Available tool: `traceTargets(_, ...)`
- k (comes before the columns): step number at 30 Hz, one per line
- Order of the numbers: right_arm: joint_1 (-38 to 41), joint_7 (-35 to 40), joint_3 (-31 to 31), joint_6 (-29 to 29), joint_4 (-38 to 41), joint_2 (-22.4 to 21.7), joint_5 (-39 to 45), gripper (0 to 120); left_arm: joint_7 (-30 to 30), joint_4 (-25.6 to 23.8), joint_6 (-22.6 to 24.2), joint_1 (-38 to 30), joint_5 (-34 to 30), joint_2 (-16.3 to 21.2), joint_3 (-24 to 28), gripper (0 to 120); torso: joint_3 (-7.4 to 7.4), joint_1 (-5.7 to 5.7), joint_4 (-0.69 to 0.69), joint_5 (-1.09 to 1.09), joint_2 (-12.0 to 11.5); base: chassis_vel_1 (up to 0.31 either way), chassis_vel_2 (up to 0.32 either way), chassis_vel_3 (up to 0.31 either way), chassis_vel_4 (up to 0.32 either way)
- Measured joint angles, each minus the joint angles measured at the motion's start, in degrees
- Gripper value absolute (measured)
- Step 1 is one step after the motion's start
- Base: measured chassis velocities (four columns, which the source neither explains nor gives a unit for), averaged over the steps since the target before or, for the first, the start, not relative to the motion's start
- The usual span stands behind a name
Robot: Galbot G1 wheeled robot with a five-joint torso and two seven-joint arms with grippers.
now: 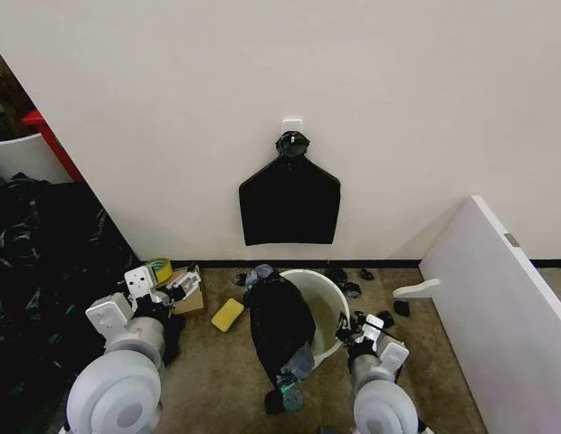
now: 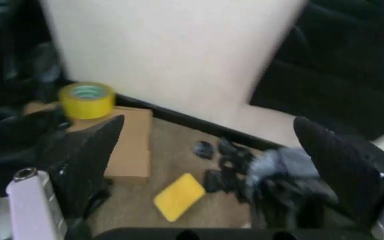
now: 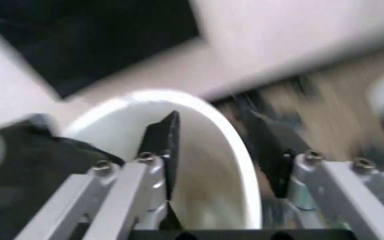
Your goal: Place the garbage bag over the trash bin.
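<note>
**Head view: bag draped on the bin's left rim, not yet over the mouth**

Head view is showing the garbage bag (image 1: 279,324) hanging in a bunched black mass over the left rim of the trash bin (image 1: 328,298), with most of it trailing down the outside to the carpet. The bin's mouth is mostly uncovered. The right hand (image 1: 362,327) is sitting at the bin's right rim; in the right wrist view its 2 fingers (image 3: 165,145) are spread, 1 inside the rim and 1 outside, gripping nothing. The left hand (image 1: 176,287) is hovering high above the yellow tape roll (image 2: 86,99), the cardboard piece (image 2: 130,145) and the yellow sponge (image 2: 178,196), fingers spread and empty, well apart from the bag.

Risks, as a judgement: the bag is limp and bunched, so it could slide off onto the floor. The right hand closing here would be clamping bare rim and might tip the bin. Black scraps (image 1: 348,287) lying near the bin could be mistaken for bag edge.
</note>
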Motion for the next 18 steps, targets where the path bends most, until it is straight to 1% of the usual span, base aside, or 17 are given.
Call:
traceTargets(2,-0.82,-6.37,0.63,1.29,0.01,-3.0,-6.26,47,3.98,1.15,-2.18,-0.53,-0.72,3.07,1.39,100,0.0,0.0,-0.01,0.01,0.0,0.0,0.0,0.0,0.0)
traceTargets(3,-0.87,-8.33,0.71,1.32,0.13,-4.11,-7.56,52,6.22,1.87,-3.42,-0.79,-1.01,4.28,1.99,100,0.0,0.0,-0.01,0.02,0.0,0.0,0.0,0.0,0.0)
traceTargets(4,-0.73,-11.0,0.69,0.1,0.99,-6.11,-8.09,55,9.85,3.02,-5.45,-1.01,-1.31,6.0,2.77,100,0.01,0.0,-0.01,0.01,0.0,0.0,0.0,0.0,0.0)
traceTargets(5,-0.36,-12.37,0.52,-1.95,2.03,-7.49,-7.18,60,12.45,3.99,-6.77,-1.12,-1.37,7.37,3.39,100,0.0,0.0,0.0,0.0,0.0,0.0,0.0,0.0,0.0)
traceTargets(6,-0.36,-12.37,0.52,-1.95,2.03,-7.49,-7.18,60,12.45,3.99,-6.77,-1.12,-1.37,7.37,3.39,100,0.0,0.0,0.0,0.0,0.0,0.0,0.0,0.0,0.0)
traceTargets(8,0.82,-14.68,0.17,-7.13,4.21,-9.99,-3.66,68,15.47,4.9,-8.21,-1.01,-1.43,9.98,4.3,100,0.01,0.0,0.01,0.0,0.0,0.0,0.0,0.0,0.0)
traceTargets(10,2.57,-18.11,0.06,-11.85,5.79,-12.14,-0.05,76,16.38,4.95,-8.93,-0.4,-1.4,12.49,4.75,100,0.0,0.0,0.01,0.0,0.0,0.0,0.0,0.0,0.0)
traceTargets(11,3.49,-19.42,-0.03,-13.97,6.23,-12.86,1.55,82,16.36,4.89,-9.07,0.05,-1.25,13.45,4.88,100,0.0,0.0,0.01,0.0,0.0,0.0,0.0,0.0,0.0)
traceTargets(12,4.24,-20.07,-0.15,-15.42,6.46,-13.21,2.7,85,16.13,4.75,-9.18,0.55,-0.89,14.35,4.96,100,0.01,0.0,0.02,0.01,0.0,0.0,0.0,0.0,0.0)
traceTargets(13,4.24,-20.07,-0.15,-15.42,6.46,-13.21,2.7,85,16.13,4.75,-9.18,0.55,-0.89,14.35,4.96,100,0.01,0.0,0.02,0.01,0.0,0.0,0.0,0.0,0.0)
traceTargets(16,7.3,-20.53,-0.97,-20.44,7.0,-13.45,6.57,97,14.03,4.21,-9.85,2.84,1.18,16.24,5.29,100,0.0,0.0,0.01,0.0,0.0,0.0,0.0,0.0,0.0)
traceTargets(18,9.47,-20.14,-1.76,-22.51,7.03,-13.14,7.87,100,12.47,3.69,-10.46,4.78,2.55,16.88,5.42,100,0.01,0.0,0.02,0.01,0.0,0.0,0.0,0.0,0.0)
